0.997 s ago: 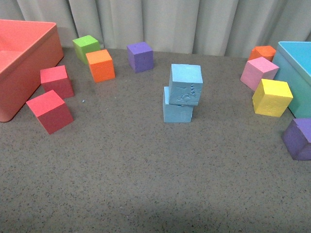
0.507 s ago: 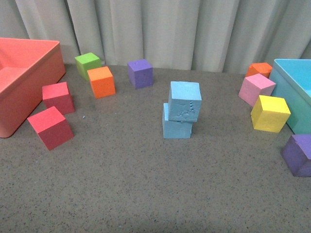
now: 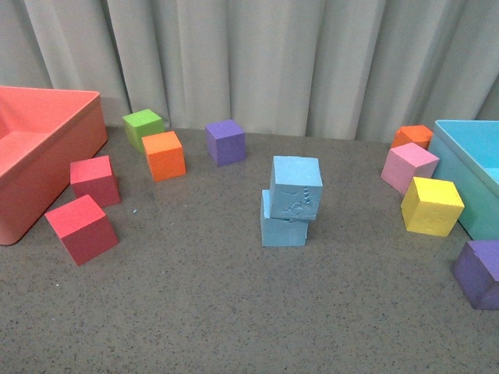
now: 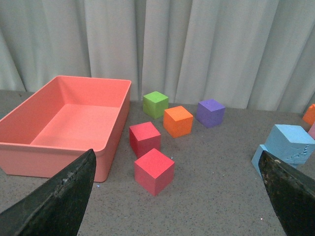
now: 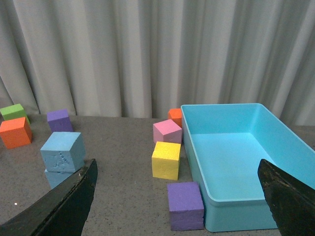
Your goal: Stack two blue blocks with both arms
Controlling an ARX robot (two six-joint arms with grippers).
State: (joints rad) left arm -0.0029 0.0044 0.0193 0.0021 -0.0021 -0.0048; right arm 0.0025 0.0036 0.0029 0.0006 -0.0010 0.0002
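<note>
The two blue blocks stood one on the other near the middle of the grey desk (image 3: 234, 312). The upper blue block (image 3: 296, 188) rested on the lower blue block (image 3: 284, 226), shifted a little to the right and turned slightly, so its edges did not match those below. The upper one carried faint embossed marks on its front face.

No arm appeared in the front view. In the left wrist view, the left claw (image 4: 177, 196) was released, its two black fingers (image 4: 54, 196) spread wide at both lower corners with nothing between them. The right claw (image 5: 177, 196) was released in the same way in the right wrist view, its fingers (image 5: 59, 201) far apart and empty. Both claws were well apart from the stack.

On the left side of the desk lay a salmon-red bin (image 3: 47, 156), with two red cubes (image 3: 81, 228) just beside it. Behind these were a green cube (image 3: 143, 128) and an orange cube (image 3: 164, 154), touching each other, and a purple cube (image 3: 225, 141) a little to their right. On the right side stood a turquoise bin (image 3: 475, 171), and near it a pink cube (image 3: 409, 167), a yellow cube (image 3: 431, 206), another orange cube (image 3: 412, 136) and a second purple cube (image 3: 479, 273). A grey curtain (image 3: 249, 62) hung behind everything.
</note>
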